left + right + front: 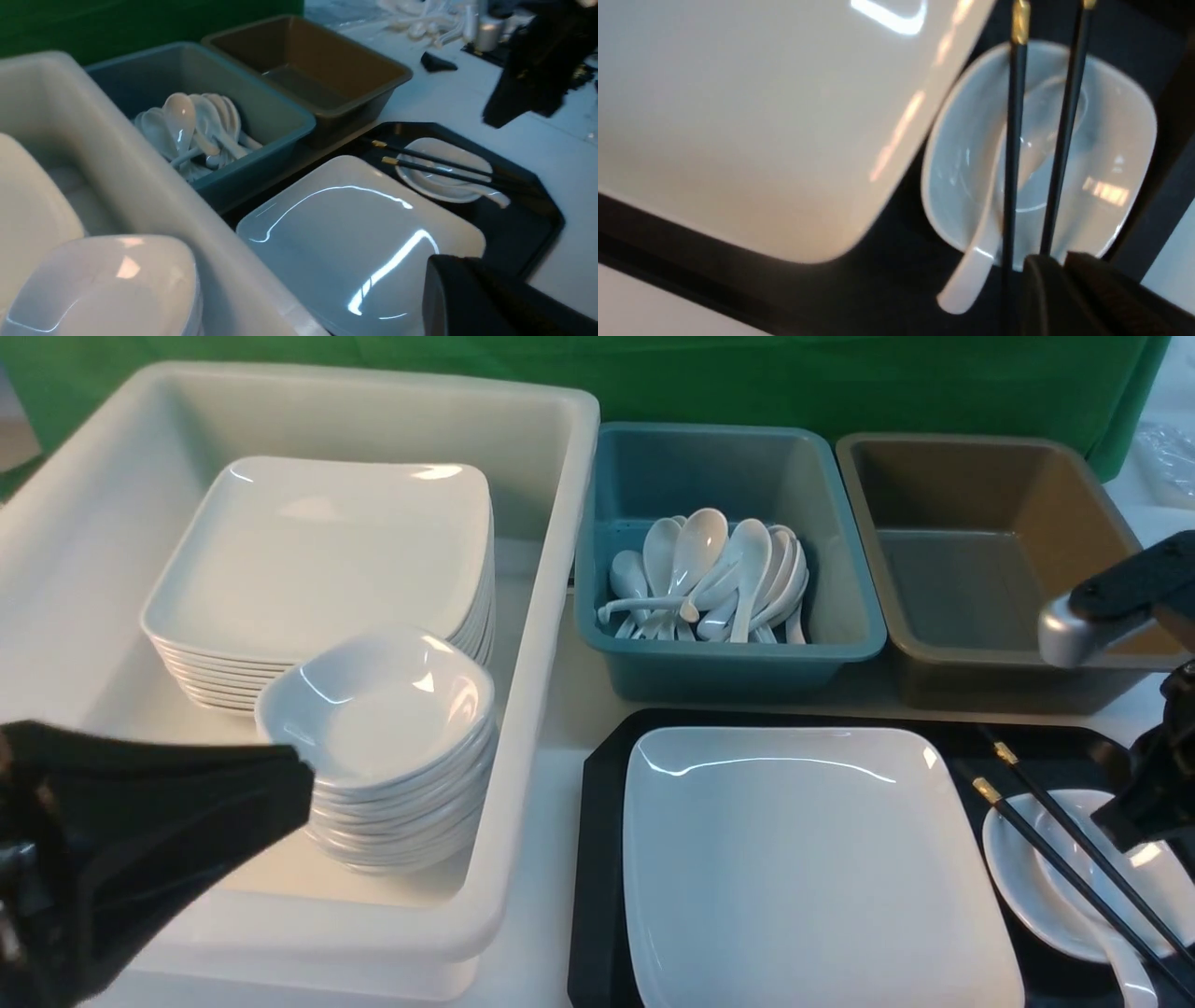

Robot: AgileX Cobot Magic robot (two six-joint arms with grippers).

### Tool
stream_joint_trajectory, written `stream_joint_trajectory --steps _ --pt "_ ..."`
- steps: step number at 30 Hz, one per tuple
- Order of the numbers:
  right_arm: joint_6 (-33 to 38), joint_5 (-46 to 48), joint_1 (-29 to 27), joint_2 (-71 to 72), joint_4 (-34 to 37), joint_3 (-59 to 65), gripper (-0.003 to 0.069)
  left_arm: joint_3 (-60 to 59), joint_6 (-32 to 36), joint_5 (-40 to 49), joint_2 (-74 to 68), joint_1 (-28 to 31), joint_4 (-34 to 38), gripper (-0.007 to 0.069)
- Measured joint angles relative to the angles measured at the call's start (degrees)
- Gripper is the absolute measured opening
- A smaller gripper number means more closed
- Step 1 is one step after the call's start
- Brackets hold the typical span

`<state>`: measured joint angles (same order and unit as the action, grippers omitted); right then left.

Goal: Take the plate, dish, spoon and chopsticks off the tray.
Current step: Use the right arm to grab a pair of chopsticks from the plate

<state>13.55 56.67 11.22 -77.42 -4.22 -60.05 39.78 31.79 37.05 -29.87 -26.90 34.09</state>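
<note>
1. Now, tray (597, 896) check: the plate (803, 868) covers its left and middle. The dish (1013, 868) sits at its right end, just beside the plate.
2. Spoon (976, 266): its bowl lies inside the dish, and its handle pokes out over the dish's near rim, toward me.
3. Chopsticks (1046, 849): both lie side by side across the dish and over the spoon. Their gold-banded ends point away from me, toward the brown bin (980, 560).
4. My right gripper (1062, 261) is well above the near ends of the chopsticks, at the dish's near rim. Its fingers are close together. One stick runs in behind a fingertip, the other passes beside it. I am not clamped on a stick.
5. My left gripper (299, 793) is clenched, holding nothing that I can see. It hangs over the near left part of the white tub (560, 616), well apart from the tray.
6. Teal bin (840, 616), between tub and brown bin, holds a heap of white spoons.
</note>
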Motion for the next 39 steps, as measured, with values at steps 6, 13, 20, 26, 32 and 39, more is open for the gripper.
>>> stream_joint_trajectory --steps 6,13,20,26,32,39 --pt "8.51 -6.71 -8.43 -8.59 8.75 -0.06 0.0330 0.00 0.63 5.24 7.16 -0.04 0.12 0.0010" --pt "9.98 -9.10 -9.24 -15.49 9.38 -0.10 0.0512 0.00 0.76 5.14 9.24 -0.04 -0.14 0.0010" --pt "9.98 -10.71 -9.30 -18.94 8.38 -0.10 0.0521 0.00 0.76 4.97 9.24 -0.04 -0.59 0.0010" --pt "7.09 -13.48 -9.36 -20.69 4.85 -0.10 0.0521 0.00 0.76 4.85 9.24 -0.04 -1.99 0.0010" --pt "6.56 -14.79 -9.40 -21.46 3.55 -0.10 0.0521 0.00 0.76 4.85 9.24 -0.04 -2.04 0.0013" --pt "6.56 -15.35 -9.40 -22.26 3.41 -0.10 0.0513 0.00 0.77 4.85 9.24 -0.04 -2.03 0.0015"
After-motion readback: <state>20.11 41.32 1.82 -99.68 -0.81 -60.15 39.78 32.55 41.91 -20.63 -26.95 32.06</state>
